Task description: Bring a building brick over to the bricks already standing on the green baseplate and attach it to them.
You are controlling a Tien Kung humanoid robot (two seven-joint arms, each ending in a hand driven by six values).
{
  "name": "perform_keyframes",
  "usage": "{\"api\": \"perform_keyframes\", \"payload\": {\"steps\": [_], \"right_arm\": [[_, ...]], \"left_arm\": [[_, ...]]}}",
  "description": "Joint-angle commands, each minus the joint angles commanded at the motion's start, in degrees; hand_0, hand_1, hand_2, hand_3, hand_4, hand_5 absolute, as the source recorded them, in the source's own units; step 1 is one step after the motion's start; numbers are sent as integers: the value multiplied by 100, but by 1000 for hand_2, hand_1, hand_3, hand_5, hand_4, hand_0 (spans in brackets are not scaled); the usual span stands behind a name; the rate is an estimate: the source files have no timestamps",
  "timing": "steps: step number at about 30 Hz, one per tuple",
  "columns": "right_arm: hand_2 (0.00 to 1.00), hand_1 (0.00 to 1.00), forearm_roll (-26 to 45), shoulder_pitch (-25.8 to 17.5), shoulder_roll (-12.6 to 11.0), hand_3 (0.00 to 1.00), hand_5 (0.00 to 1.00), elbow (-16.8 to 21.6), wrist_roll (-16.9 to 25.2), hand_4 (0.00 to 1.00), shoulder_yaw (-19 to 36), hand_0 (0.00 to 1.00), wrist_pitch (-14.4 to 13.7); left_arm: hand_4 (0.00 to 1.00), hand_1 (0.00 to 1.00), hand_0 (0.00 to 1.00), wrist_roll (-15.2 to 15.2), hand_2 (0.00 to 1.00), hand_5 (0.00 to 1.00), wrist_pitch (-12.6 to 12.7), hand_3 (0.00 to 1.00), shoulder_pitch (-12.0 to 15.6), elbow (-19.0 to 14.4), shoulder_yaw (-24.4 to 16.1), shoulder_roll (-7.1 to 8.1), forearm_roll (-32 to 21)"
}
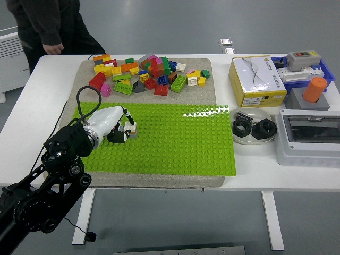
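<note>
With your left hand (pixel 118 127) grasping the white brick (pixel 130 127), seat it squarely on the baseplate (pixel 180 138) bricks and press straight down.

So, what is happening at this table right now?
The left robot hand is down on the flat green studded baseplate, its fingers around a small white brick at the bricks standing there. The pile of loose coloured plastic bricks lies behind the plate. A person in dark clothes stands at the far left corner, touching nothing.
</note>
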Motion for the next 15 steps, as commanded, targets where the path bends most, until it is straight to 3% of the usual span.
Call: {"api": "perform_keyframes", "payload": {"steps": [15], "right_arm": [[583, 583, 61, 11, -5, 623, 998, 0, -9, 867, -93, 607, -9]], "left_arm": [[407, 8, 231, -24, 70, 2, -14, 635, -43, 254, 16, -96, 19]]}}
